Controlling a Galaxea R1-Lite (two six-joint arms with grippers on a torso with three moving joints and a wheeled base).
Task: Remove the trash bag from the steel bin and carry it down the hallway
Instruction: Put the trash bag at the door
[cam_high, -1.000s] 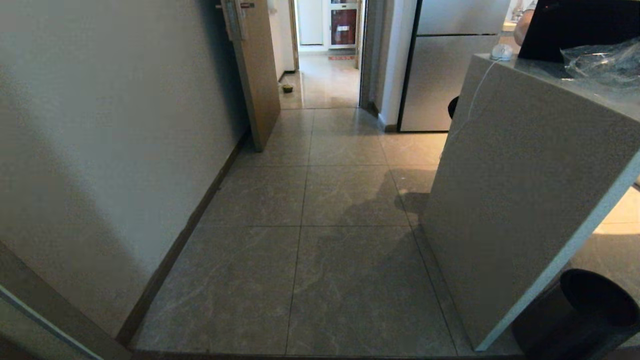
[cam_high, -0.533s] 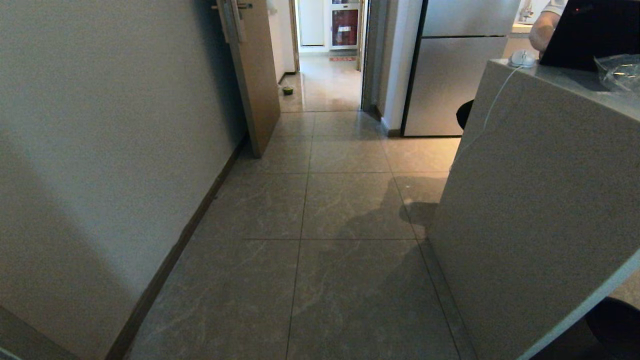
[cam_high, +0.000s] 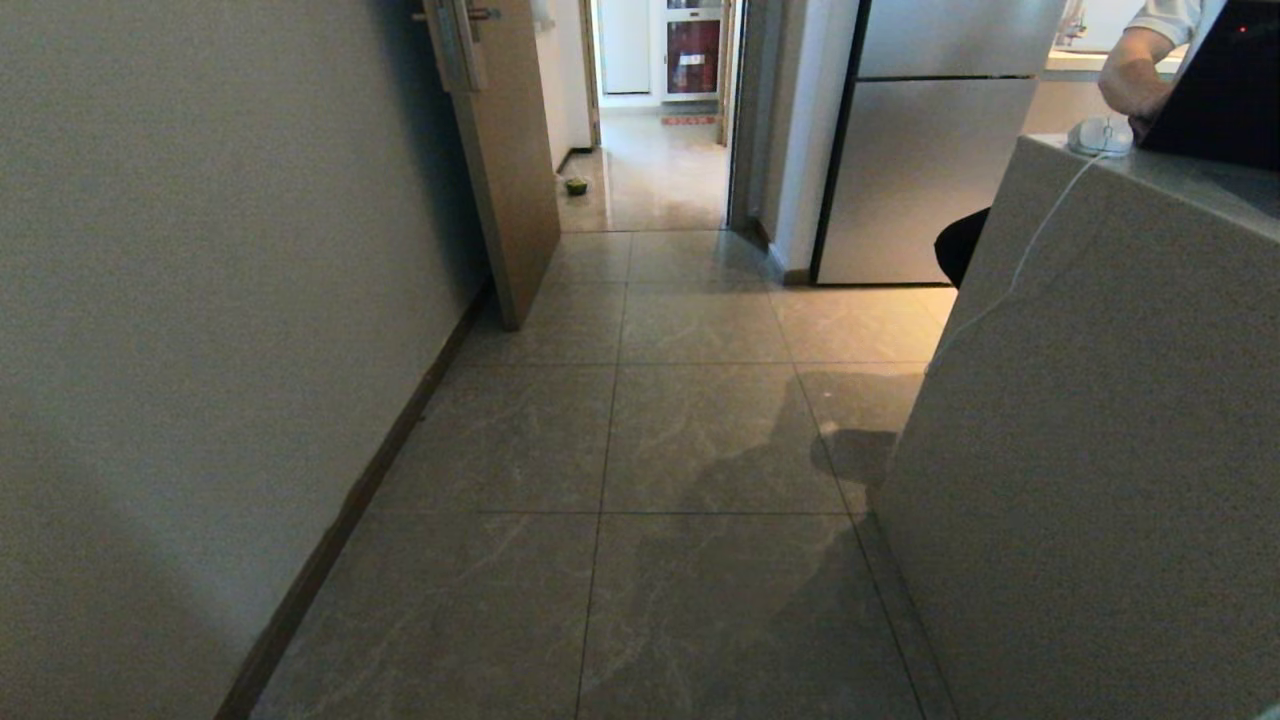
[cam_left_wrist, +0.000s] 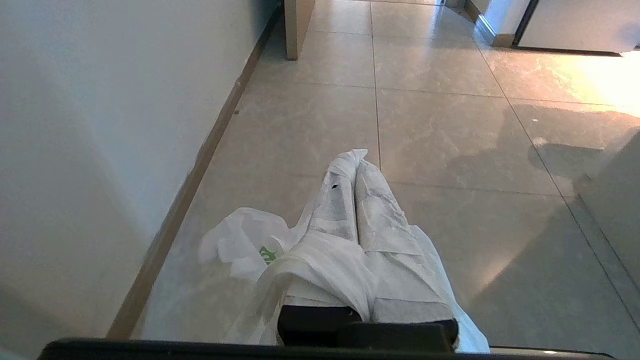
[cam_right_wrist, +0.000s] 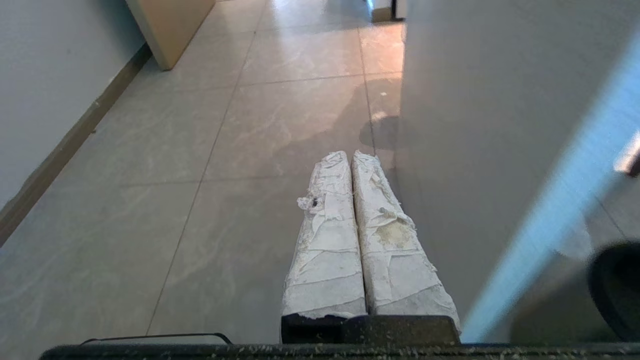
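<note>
**Operator:** Forward drive has shifted my whole head view: the grey counter (cam_high: 1090, 430) fills more of the right side now, the dark round bin that sat at lower right a second ago has slid out of frame, and the person's arm (cam_high: 1135, 75) at upper right sits lower in the picture. That is the camera moving, not the furniture.

**Observer:** Where is the bag?

**Operator:** My left wrist view has it. The trash bag (cam_left_wrist: 260, 250) hangs from the left gripper (cam_left_wrist: 356, 162), its padded fingers pressed together with a fold of white film draped over the left finger near the base. The rest spills out to lower centre-left of that frame, green print showing, above the hallway (cam_high: 650, 440) tiles.

**Observer:** And the other claw?

**Operator:** The right gripper (cam_right_wrist: 350, 157) is closed on nothing, beside the counter.

**Observer:** How does the bag handle?

**Operator:** Thin, limp and slick, I'd judge, and it looks light. The film could creep out of the pinch, so bunched loop handles would be the safer hold. No steel bin is in view.
</note>
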